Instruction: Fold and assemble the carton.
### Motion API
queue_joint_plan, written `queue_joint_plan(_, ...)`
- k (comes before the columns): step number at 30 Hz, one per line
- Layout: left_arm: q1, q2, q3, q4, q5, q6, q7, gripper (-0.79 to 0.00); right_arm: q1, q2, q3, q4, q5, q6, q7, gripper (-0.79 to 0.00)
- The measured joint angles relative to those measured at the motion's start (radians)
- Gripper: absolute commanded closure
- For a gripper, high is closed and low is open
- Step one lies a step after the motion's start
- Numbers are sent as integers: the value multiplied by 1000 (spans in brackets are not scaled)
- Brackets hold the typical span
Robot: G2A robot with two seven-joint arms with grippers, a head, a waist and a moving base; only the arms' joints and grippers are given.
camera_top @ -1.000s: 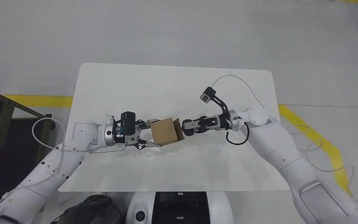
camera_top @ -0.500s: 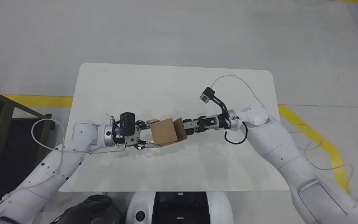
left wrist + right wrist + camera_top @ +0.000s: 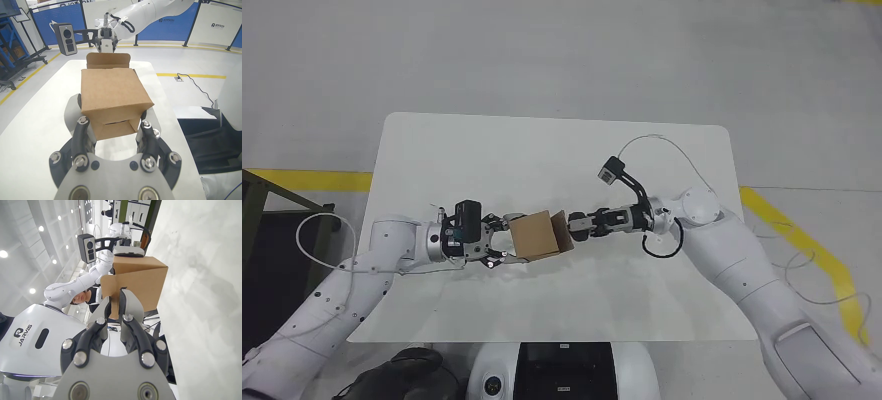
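Currently: brown carton (image 3: 537, 236) over middle of white table (image 3: 542, 150), slightly toward table's near edge. My left gripper (image 3: 508, 244), over table's left half, grasps carton's closed end, one finger pressed against each side wall. My right gripper (image 3: 574, 227), over table's right half, is shut against outside of flap (image 3: 560, 230) at carton's other end. Flap angled outward, that end not closed. Carton is held clear of table.

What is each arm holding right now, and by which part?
Only the left holds the carton. The left end effector clamps its closed end from both sides; the right end effector holds nothing, shut against the outside of the open flap at the other end.
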State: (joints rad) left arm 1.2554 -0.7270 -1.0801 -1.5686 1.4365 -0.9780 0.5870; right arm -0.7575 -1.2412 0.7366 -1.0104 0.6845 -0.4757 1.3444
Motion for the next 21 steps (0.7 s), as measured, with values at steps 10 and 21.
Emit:
queue_joint_plan(10, 9, -4, -13, -3, 6, -2, -7, -302, 2, 1, 5, 2, -40, -4, -5, -169)
queue_joint_plan(21, 10, -12, -15, 4, 23, 23, -26, -299, -3, 4, 14, -20, -69, 3, 3, -188)
